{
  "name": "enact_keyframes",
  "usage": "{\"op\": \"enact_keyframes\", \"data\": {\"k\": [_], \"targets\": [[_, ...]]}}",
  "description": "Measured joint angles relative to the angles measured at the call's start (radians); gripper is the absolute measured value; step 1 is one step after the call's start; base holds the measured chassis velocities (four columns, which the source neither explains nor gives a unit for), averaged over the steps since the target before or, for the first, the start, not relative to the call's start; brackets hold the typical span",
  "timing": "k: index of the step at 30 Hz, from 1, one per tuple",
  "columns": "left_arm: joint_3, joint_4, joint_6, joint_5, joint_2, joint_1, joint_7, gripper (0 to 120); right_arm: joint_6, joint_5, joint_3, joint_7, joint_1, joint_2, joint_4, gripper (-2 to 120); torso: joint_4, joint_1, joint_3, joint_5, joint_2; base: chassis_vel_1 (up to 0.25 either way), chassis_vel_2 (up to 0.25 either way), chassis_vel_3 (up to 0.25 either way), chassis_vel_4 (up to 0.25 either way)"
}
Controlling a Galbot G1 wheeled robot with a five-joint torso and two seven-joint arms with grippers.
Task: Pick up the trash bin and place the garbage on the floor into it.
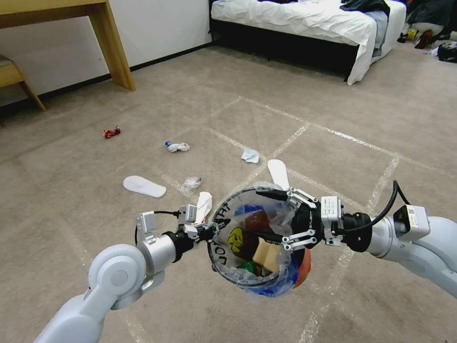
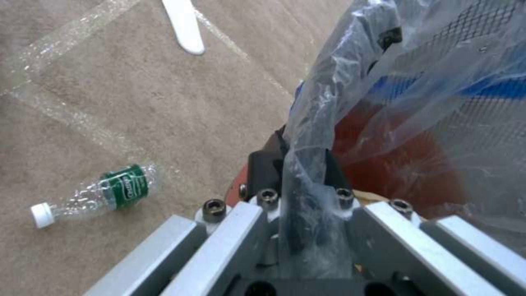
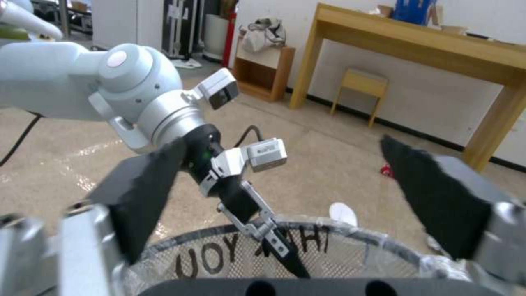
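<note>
The trash bin [image 1: 254, 243], lined with a plastic bag, hangs above the floor at 6 o'clock in the head view. The left hand [image 1: 209, 232] pinches its rim; the right hand [image 1: 285, 216] hovers wide over the opposite rim. A one-sided grip may let the bin tilt and spill. Beige carpet [image 1: 333, 119] holds a slipper sole [image 1: 144, 186] at 9 o'clock, tissue [image 1: 250, 155], a red wrapper [image 1: 111, 132], and a bottle [image 2: 96, 194]. Bed [image 1: 304, 24] at 1 o'clock, wooden table [image 1: 62, 14] at 11.
</note>
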Motion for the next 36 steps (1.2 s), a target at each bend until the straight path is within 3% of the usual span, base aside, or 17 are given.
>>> {"op": "enact_keyframes", "data": {"k": [2, 11, 14, 17, 21, 22, 28, 29, 36], "targets": [[-0.005, -0.001, 0.000, 0.005, 0.000, 0.007, 0.002, 1, 0.002, 0.006, 0.007, 0.000, -0.001, 0.000, 0.006, 99, 0.0000, 0.000, 0.000, 0.0000, 0.000, 0.000, 0.000, 0.000, 0.000], [-0.028, -0.001, 0.000, 0.047, -0.022, 0.052, 0.016, 1, -0.002, 0.076, 0.145, 0.004, -0.037, -0.011, 0.044, 100, -0.0001, 0.000, 0.000, -0.0001, 0.000, 0.000, 0.000, 0.000, 0.000], [-0.063, -0.004, 0.000, 0.060, -0.038, 0.086, 0.021, 1, -0.008, 0.115, 0.220, 0.018, -0.042, -0.001, 0.037, 100, -0.0001, 0.000, 0.000, -0.0003, 0.000, 0.000, 0.000, 0.000, 0.000], [-0.123, -0.010, -0.005, 0.097, -0.047, 0.149, 0.024, 1, -0.021, 0.125, 0.285, 0.068, -0.046, 0.065, -0.026, 100, 0.0000, 0.000, 0.000, -0.0001, 0.000, 0.000, 0.000, 0.000, 0.000], [-0.172, -0.013, -0.016, 0.124, -0.042, 0.179, 0.025, 1, -0.034, 0.099, 0.290, 0.133, -0.061, 0.144, -0.094, 100, 0.0003, 0.000, 0.000, 0.0001, 0.000, 0.000, 0.000, 0.000, 0.000], [-0.196, -0.009, -0.020, 0.134, -0.037, 0.187, 0.029, 1, -0.046, 0.064, 0.272, 0.165, -0.072, 0.195, -0.151, 100, -0.0002, 0.000, 0.000, 0.0002, 0.000, 0.000, 0.000, 0.000, 0.000], [-0.269, -0.004, -0.023, 0.160, -0.038, 0.236, 0.042, 1, -0.057, -0.025, 0.110, 0.221, 0.000, 0.284, -0.322, 100, -0.0001, 0.000, 0.000, 0.0006, 0.000, 0.000, 0.000, 0.000, 0.000], [-0.313, 0.004, -0.024, 0.190, -0.047, 0.264, 0.053, 1, -0.079, -0.103, 0.020, 0.246, 0.048, 0.328, -0.412, 100, 0.0003, 0.000, 0.000, -0.0001, 0.000, 0.000, 0.000, 0.000, 0.000], [-0.406, 0.046, -0.031, 0.271, -0.064, 0.295, 0.077, 1, -0.141, -0.321, -0.191, 0.237, 0.164, 0.364, -0.606, 100, -0.0002, 0.000, 0.000, 0.0003, 0.000, 0.000, 0.000, 0.000, 0.000]]}}
